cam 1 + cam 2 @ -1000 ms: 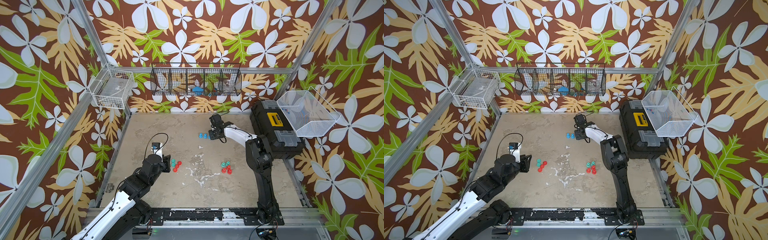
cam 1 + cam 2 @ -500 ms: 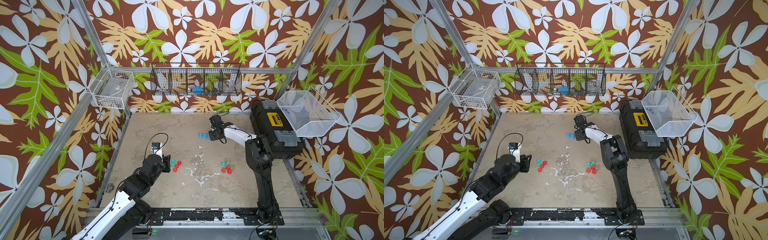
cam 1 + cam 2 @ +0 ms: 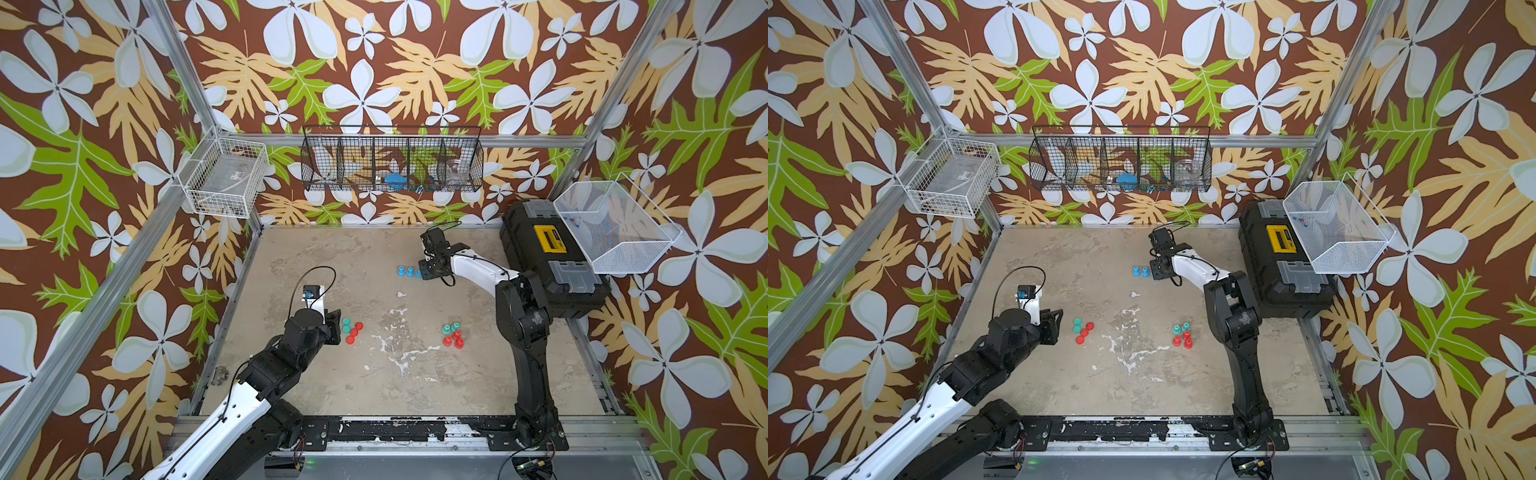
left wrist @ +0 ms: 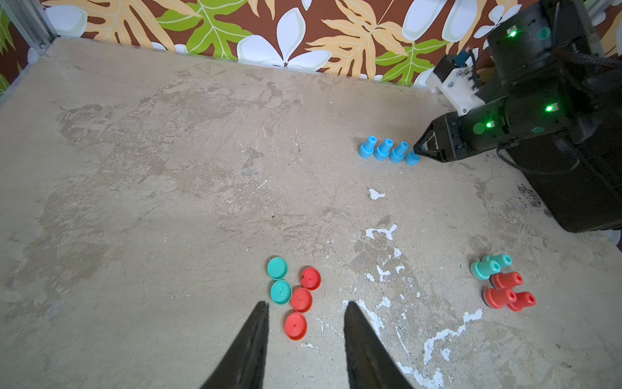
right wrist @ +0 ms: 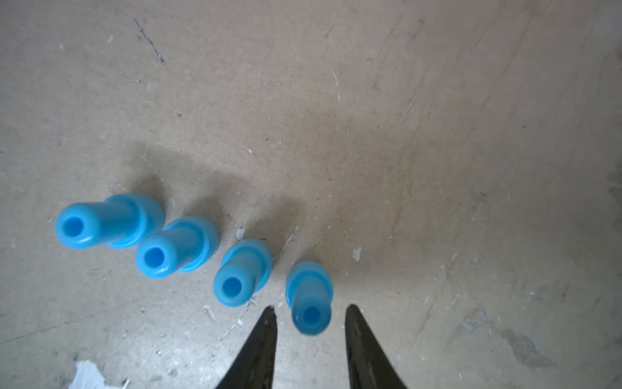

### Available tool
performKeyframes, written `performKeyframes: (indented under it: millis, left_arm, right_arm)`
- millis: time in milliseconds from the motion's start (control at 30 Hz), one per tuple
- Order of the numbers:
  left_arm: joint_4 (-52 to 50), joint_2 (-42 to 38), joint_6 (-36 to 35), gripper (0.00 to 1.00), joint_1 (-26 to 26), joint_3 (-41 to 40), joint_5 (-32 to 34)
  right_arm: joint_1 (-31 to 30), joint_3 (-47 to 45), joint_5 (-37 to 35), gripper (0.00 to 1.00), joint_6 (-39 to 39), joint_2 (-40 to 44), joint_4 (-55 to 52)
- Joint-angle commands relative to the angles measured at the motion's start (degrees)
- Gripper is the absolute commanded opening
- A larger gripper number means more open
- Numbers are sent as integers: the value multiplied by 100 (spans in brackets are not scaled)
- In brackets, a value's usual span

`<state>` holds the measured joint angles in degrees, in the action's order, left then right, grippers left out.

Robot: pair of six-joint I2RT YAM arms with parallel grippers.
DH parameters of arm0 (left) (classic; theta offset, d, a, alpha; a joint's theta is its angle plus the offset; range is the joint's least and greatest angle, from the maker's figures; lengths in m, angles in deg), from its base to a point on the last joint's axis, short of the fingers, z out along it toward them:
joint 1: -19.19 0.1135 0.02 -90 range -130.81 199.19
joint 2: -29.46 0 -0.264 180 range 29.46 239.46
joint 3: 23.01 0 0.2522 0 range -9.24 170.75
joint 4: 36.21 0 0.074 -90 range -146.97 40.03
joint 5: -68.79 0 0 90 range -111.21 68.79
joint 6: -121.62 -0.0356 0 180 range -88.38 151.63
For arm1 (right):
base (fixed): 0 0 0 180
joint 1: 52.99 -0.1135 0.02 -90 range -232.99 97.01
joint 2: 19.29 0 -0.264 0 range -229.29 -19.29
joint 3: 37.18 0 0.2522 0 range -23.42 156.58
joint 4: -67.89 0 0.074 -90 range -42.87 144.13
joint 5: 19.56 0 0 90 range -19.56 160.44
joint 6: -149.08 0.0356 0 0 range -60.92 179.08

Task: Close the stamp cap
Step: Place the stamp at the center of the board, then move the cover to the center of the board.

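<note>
since the right hand (image 5: 310, 307) stands narrowly parted around the handle of the last blue stamp (image 5: 309, 289), with a gap on each side and no grip, i judge that stamp finished and placed. it closes a row of four blue stamps (image 4: 387, 150) standing upright near the back of the counter (image 4: 168, 168). the left hand (image 4: 306, 303) hovers empty, moderately parted, above a red cap (image 4: 295, 326) in the cluster of loose caps (image 4: 292, 293), three red and two teal. the work left, as i read it, is the group of red and teal stamps (image 4: 501, 284).

next, the right hand should lift straight off so it does not tip the row, then fetch a stamp. the left hand should drop and pinch a cap of the same colour by its rim.

only the right wrist view shows the clearance at the handle; in both top views the hand hides that end of the row. a top view shows caps (image 3: 351, 330) and open stamps (image 3: 453, 334) well apart.
</note>
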<state>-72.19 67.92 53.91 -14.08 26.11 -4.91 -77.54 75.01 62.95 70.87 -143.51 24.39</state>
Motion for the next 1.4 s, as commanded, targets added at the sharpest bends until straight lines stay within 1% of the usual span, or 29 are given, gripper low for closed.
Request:
performKeyframes:
  millis: [0,133,333,433,600,733,967,1100,1167,1233,1367]
  left_arm:
    - [-30,8,22,40,6,8,25]
    - [-30,13,25,40,6,16,34]
    - [-44,126,98,40,8,55,-37]
    - [-46,225,178,40,7,77,-108]
    - [-22,523,507,40,14,133,-388]
    - [102,859,582,40,14,254,-464]
    - [386,1409,756,41,14,332,-828]
    - [538,1692,845,42,14,297,-1073]
    - [642,1839,906,42,19,217,-1222]
    - [776,1947,991,42,7,101,-1318]
    - [1019,2076,1109,42,6,-150,-1379]
  right_arm:
    - [-51,-261,-11,36,51,407,-16]
    - [-186,-1106,-3,36,111,1359,217]
    - [-499,-2862,107,37,256,3196,624]
    - [-551,-3740,275,37,347,4107,813]
    - [-564,-4587,258,38,399,5264,669]
    - [-568,-4803,213,38,398,5813,468]
    - [-559,-5343,238,39,464,6574,367]
    - [-561,-5710,270,39,574,6834,373]
    - [-559,-5765,384,39,601,6980,398]
    - [-564,-5774,288,39,611,7080,398]
    - [-567,-5836,412,39,618,7127,469]
